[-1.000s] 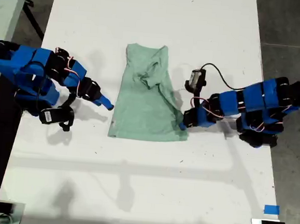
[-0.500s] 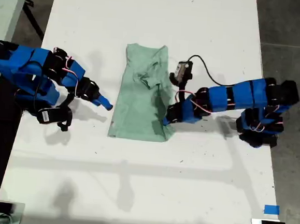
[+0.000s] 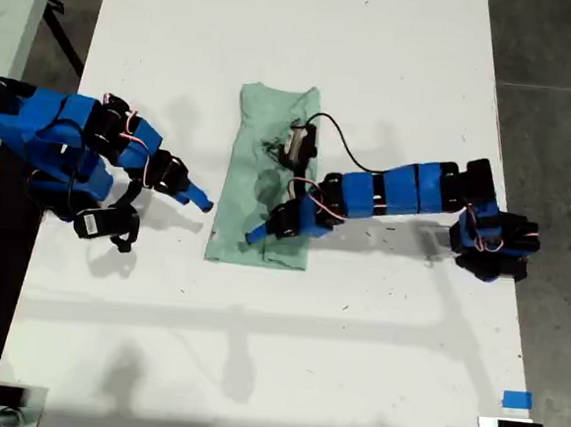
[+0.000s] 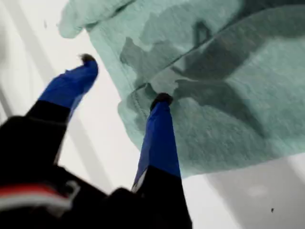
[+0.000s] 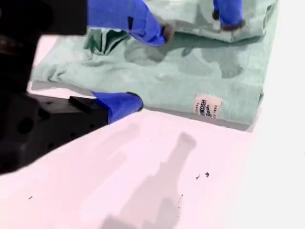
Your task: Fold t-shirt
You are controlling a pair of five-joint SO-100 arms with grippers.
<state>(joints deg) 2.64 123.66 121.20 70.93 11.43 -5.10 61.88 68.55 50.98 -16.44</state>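
Now 1st tool (image 4: 124,78) is open over t-shirt (image 3: 254,152), 1 tip touching cloth; 2nd tool (image 5: 150,67) open, just beside it.

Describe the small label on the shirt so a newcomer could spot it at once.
Start at the white table and find the pale green t-shirt lying between the two blue arms. Follow its hem to the corner nearest my second gripper. The label sits there: a small cream tab with dark print, the only non-green patch on the cloth.
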